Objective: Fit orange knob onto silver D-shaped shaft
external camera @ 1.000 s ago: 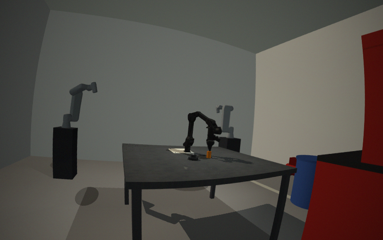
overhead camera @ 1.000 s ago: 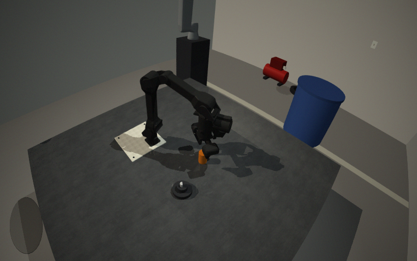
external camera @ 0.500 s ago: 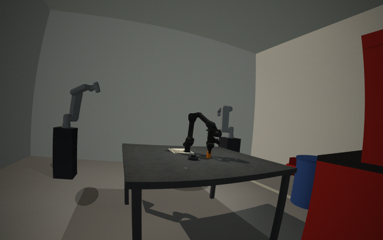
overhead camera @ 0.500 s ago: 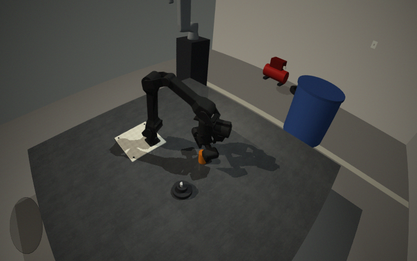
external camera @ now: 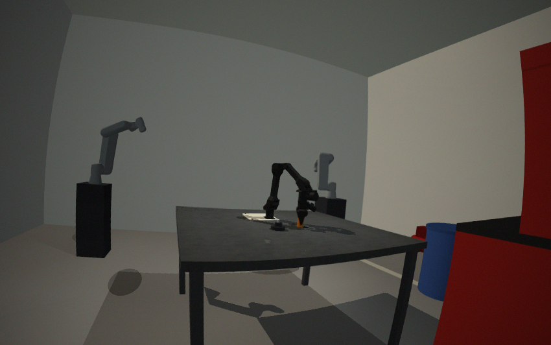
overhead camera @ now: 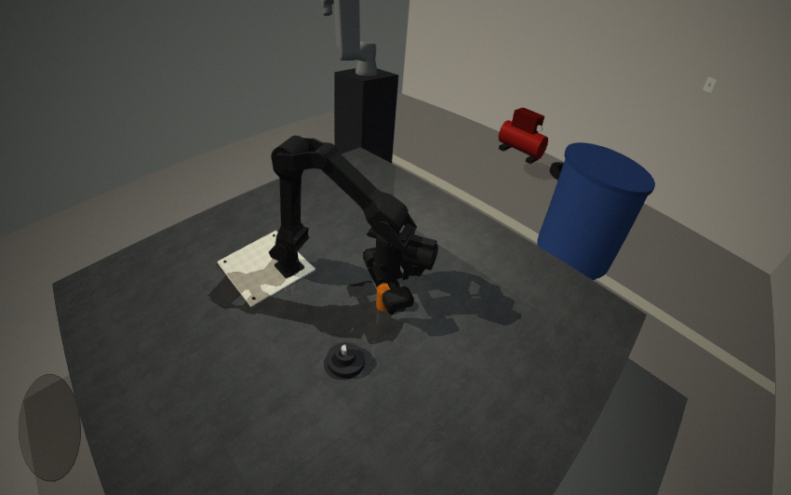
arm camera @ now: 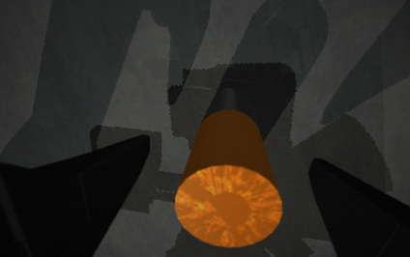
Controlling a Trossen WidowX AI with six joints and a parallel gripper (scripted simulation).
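Between the spread fingers stands the orange knob (arm camera: 228,193), upright on the table (overhead camera: 175,379), touching neither. Gripper (arm camera: 227,193) wide open, holding nothing. Pedestal (overhead camera: 345,361) with silver shaft (overhead camera: 343,349) sits apart, beyond the fingertips.
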